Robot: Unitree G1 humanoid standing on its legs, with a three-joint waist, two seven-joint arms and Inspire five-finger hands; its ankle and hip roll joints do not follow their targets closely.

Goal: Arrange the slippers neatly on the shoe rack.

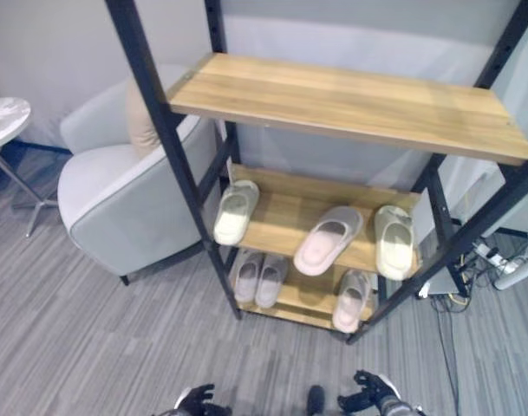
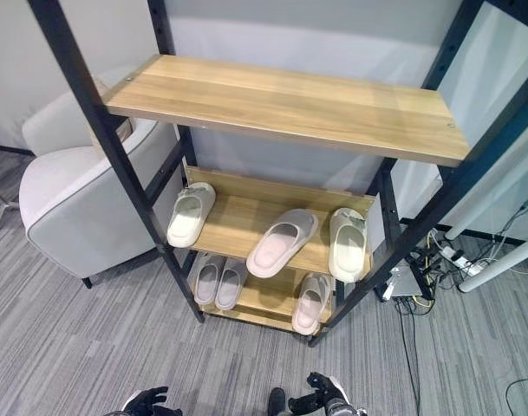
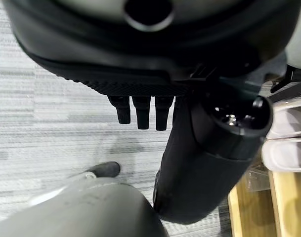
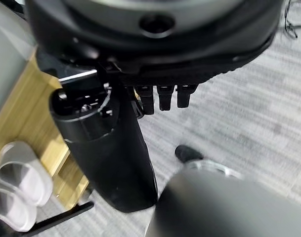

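Standing on grey striped carpet (image 1: 90, 347), a shoe rack (image 1: 172, 147) of black metal posts and three wooden shelves was recorded. Top shelf (image 1: 350, 100): bare wood.

Middle shelf (image 1: 281, 217), three slippers:
- one cream slipper (image 1: 236, 211) at the left end, beside the front post, toe pointing to the rear;
- one pale pink slipper (image 1: 328, 239) near the centre, lying askew, its heel over the front edge;
- one cream slipper (image 1: 394, 241) at the right end, just beside the pink one, roughly square to the shelf.

Bottom shelf (image 1: 300, 299), three slippers:
- a pair of pale pink slippers (image 1: 259, 278) at the left, side by side and touching;
- a single pale pink slipper (image 1: 351, 300) at the right, well apart from the pair.

Left hand (image 1: 197, 402) and right hand (image 1: 368, 397): both low at the near edge of the head views, over the carpet, well apart from the rack. In each wrist view the fingers hung straight and released, grasping nothing.

Other items: a grey armchair (image 1: 116, 195) just left of the rack; a round marble-topped side table (image 1: 3, 121) further left; cables and a power strip (image 1: 489, 256) on the floor to the right.
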